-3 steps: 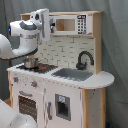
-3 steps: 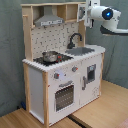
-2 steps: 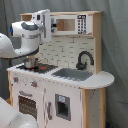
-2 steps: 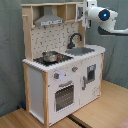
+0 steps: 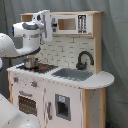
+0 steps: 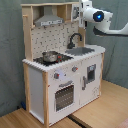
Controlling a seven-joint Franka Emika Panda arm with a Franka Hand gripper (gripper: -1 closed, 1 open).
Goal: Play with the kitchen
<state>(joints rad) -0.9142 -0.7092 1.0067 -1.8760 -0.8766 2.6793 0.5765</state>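
The kitchen (image 5: 75,95) (image 6: 50,85) is a white and light-wood toy with a pegboard back, a grey hood (image 6: 49,20), a black faucet (image 5: 84,59) (image 6: 75,39), a sink (image 5: 72,74) (image 6: 81,51), knobs (image 6: 65,74) and an oven door (image 6: 64,96). A metal pot (image 5: 31,62) (image 6: 50,56) sits on the stovetop. My gripper (image 5: 48,25) (image 6: 83,11) hovers high up by the top shelf, level with the hood, touching the microwave door.
A microwave panel (image 5: 67,24) fills the upper shelf beside the gripper. The white arm (image 5: 25,40) reaches in from the first exterior view's left. A wooden table (image 6: 105,107) carries the kitchen, and a grey curtain hangs behind.
The gripper has drifted a little closer to the kitchen's top shelf, rightward in the first exterior view and leftward in the second exterior view. The microwave door has swung further shut; the rest of the kitchen and the pot have not moved.
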